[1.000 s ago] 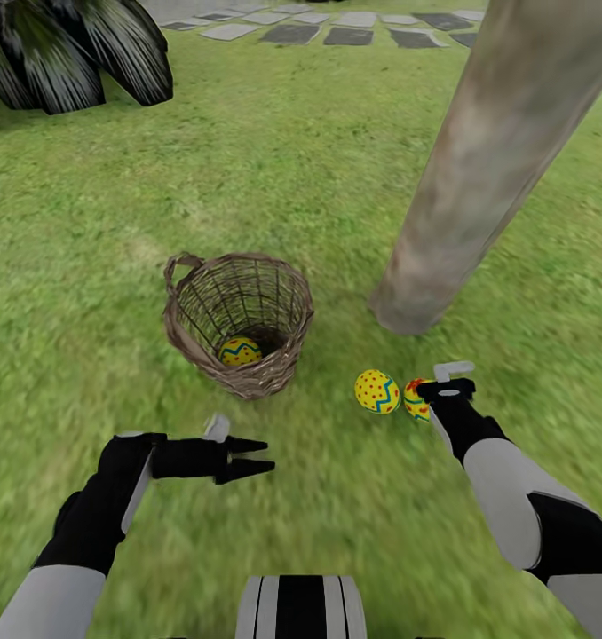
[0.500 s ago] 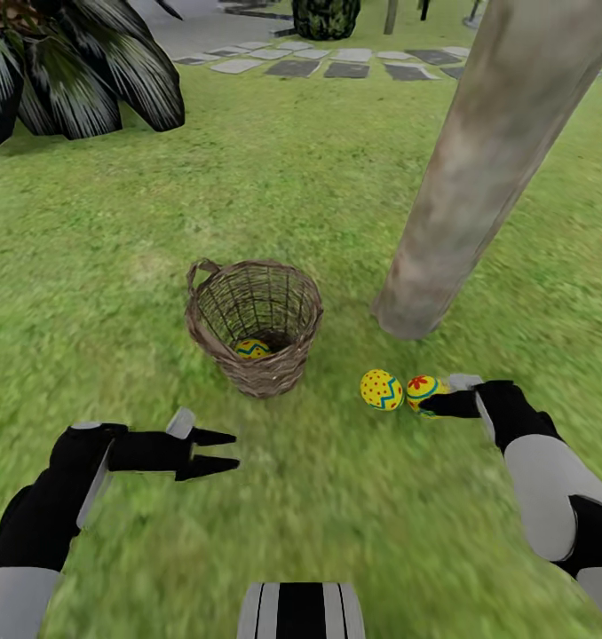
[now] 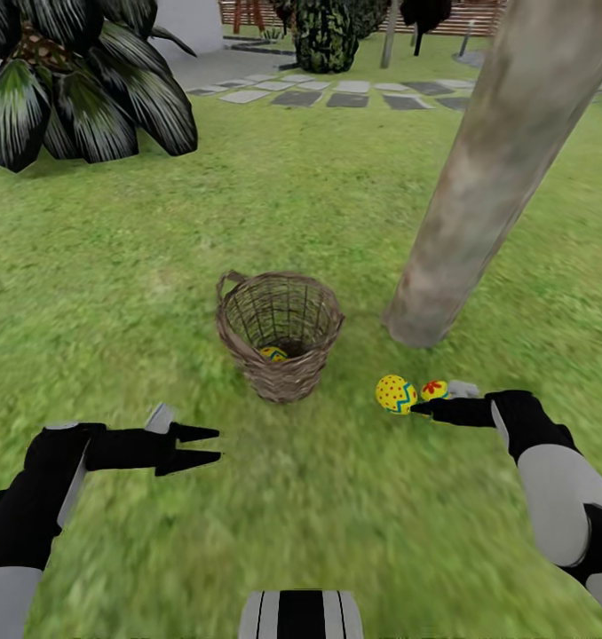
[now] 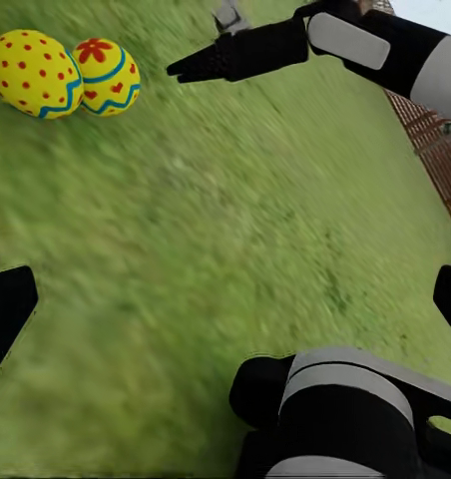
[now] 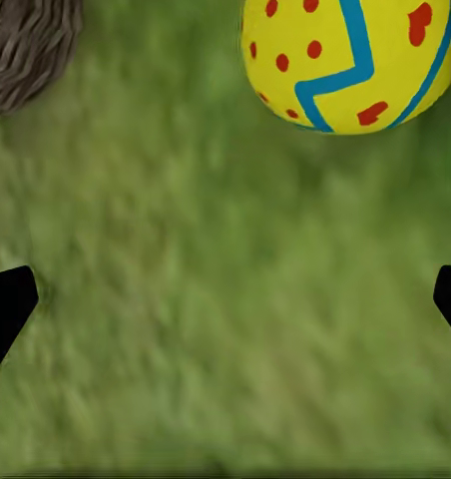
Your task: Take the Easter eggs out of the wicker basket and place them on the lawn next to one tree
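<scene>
Two yellow red-dotted eggs touching on lawn near tree; third in wicker basket. Left tool parted, empty. Right tool spread wide, empty.

We see 2 yellow red-dotted Easter eggs touching on the green lawn, near the grey-brown tree trunk; 1 egg lies inside the upright brown wicker basket.

Outdoor setting, even daylight, no hard shadows. Grey stepping-stone path across the far side. Dark broad-leafed shrub far left. Dark green leafy bush beyond the path. Brown slatted fence at the back; white wall nearby.
</scene>
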Motion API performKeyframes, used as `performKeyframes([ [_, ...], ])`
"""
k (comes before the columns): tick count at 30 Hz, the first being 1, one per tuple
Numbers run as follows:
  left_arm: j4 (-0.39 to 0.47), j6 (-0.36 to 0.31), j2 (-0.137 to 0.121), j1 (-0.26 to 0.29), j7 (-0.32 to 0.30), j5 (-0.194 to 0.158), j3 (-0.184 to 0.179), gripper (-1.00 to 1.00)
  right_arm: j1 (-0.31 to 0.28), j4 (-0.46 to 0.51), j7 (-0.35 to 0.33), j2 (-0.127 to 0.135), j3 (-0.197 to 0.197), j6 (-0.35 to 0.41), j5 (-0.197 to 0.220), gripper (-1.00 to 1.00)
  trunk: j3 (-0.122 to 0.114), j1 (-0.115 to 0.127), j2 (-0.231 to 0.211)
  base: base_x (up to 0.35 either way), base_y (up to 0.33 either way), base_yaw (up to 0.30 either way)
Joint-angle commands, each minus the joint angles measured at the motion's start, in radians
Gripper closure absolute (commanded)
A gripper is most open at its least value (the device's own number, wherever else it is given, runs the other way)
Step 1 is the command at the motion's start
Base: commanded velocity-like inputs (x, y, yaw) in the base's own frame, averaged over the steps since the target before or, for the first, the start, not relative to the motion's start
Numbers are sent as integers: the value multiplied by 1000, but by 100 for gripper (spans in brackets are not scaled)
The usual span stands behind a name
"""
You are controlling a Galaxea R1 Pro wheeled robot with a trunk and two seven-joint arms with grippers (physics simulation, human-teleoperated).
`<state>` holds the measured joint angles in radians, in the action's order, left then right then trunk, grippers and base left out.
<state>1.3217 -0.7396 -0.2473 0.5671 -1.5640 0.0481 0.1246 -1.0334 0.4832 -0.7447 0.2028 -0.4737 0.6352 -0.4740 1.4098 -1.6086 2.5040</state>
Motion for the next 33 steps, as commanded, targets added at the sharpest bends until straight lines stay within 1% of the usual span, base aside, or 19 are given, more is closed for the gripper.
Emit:
performKeyframes([
  [1,0,-11,-18,1,-7,3,5,-100,0,2,-28,0,-8,4,-11,-100,-3,1,0,-146,282,0],
  [4,1,-11,-55,1,-7,-1,9,-100,3,2,-43,-1,-7,4,-12,-100,-15,2,-1,-148,282,0],
  [7,1,-11,-79,1,-7,-4,28,-100,8,2,-47,-3,-7,4,-13,-100,-27,4,-1,-138,281,0],
  [12,1,-11,-85,1,-7,-5,48,-100,22,2,-53,-5,-6,4,-12,-100,-46,6,-3,-52,214,0],
  [16,0,-10,-85,1,-7,-5,53,-100,36,12,-143,-4,-7,4,-12,-100,-61,8,-3,-4,23,0],
  [19,0,-10,-85,1,-7,-6,70,-100,54,74,-187,-3,-8,6,-11,-100,-72,11,-9,-1,3,0],
  [21,0,-11,-84,1,-7,-6,77,-100,82,165,-249,-3,-22,26,-7,-100,-79,19,-23,0,1,0],
  [22,-1,-11,-84,1,-7,-6,79,-100,103,235,-307,-5,-40,58,-2,-100,-82,23,-30,0,0,0],
  [24,-1,-11,-84,1,-7,-6,80,-100,144,351,-387,-8,-60,92,4,-100,-88,30,-44,0,0,0],
  [25,-1,-11,-84,1,-7,-6,80,-100,183,458,-427,-10,-67,107,6,-100,-91,34,-51,0,0,0],
  [26,-1,-11,-84,1,-7,-6,81,-100,227,572,-448,-12,-70,122,7,-100,-94,38,-58,0,0,0],
  [27,-2,-11,-83,1,-7,-5,81,-100,259,645,-457,-16,-71,136,9,-100,-97,42,-65,0,0,0],
  [28,-2,-11,-83,1,-7,-5,81,-100,287,715,-462,-26,-72,157,9,-100,-101,46,-72,0,0,0],
  [29,-2,-11,-82,1,-7,-5,81,-100,319,823,-466,-55,-68,216,9,-100,-104,49,-79,0,0,0],
  [30,-3,-11,-81,1,-7,-5,81,-100,333,871,-465,-71,-60,246,8,-100,-107,53,-86,0,0,0],
  [31,-3,-11,-80,1,-7,-5,81,-100,343,913,-464,-85,-35,272,7,-100,-110,57,-93,0,0,0],
  [33,-3,-11,-80,1,-7,-5,81,-100,346,940,-462,-97,27,292,4,-100,-116,65,-107,0,0,0],
])
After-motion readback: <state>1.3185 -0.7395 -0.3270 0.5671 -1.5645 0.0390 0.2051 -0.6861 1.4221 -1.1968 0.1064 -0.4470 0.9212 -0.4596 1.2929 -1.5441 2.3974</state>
